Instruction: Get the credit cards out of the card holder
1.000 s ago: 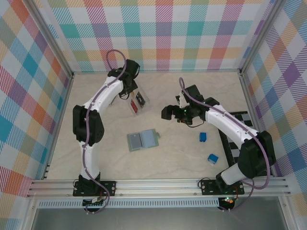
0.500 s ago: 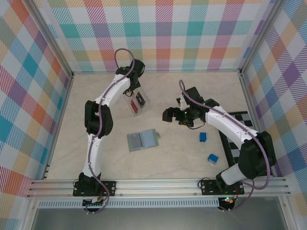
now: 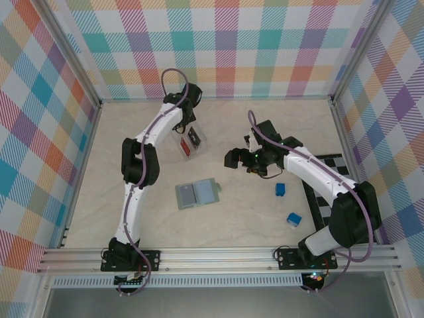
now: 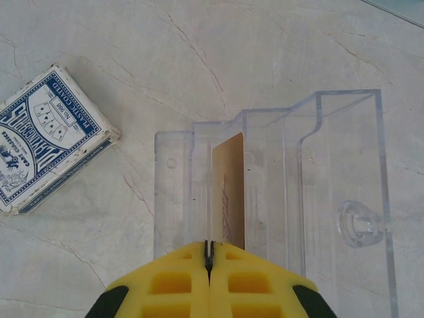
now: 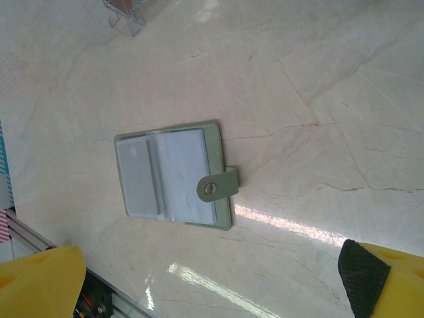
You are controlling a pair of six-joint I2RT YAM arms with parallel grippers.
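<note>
The card holder (image 3: 197, 193) lies open on the table, sage green with a pale blue-grey inside; its snap strap shows in the right wrist view, card holder (image 5: 175, 175). My right gripper (image 3: 232, 158) hovers behind and to the right of it, open and empty, right gripper (image 5: 209, 265). My left gripper (image 4: 209, 250) is shut over the far end of a clear tray (image 4: 344, 172). A tan credit card (image 4: 228, 192) leans in a tray slot just beyond the tips. A red card (image 3: 186, 148) also sits in the tray (image 3: 199, 136).
A blue playing-card box (image 4: 50, 136) lies left of the tray. Two small blue blocks (image 3: 280, 189) (image 3: 293, 218) sit near my right arm, and a checkered board (image 3: 328, 192) lies along the right wall. Plaid walls close in the table.
The left arm has swung its elbow to the right and brought its wrist to the right over the tray. The right arm and the card holder have not moved.
</note>
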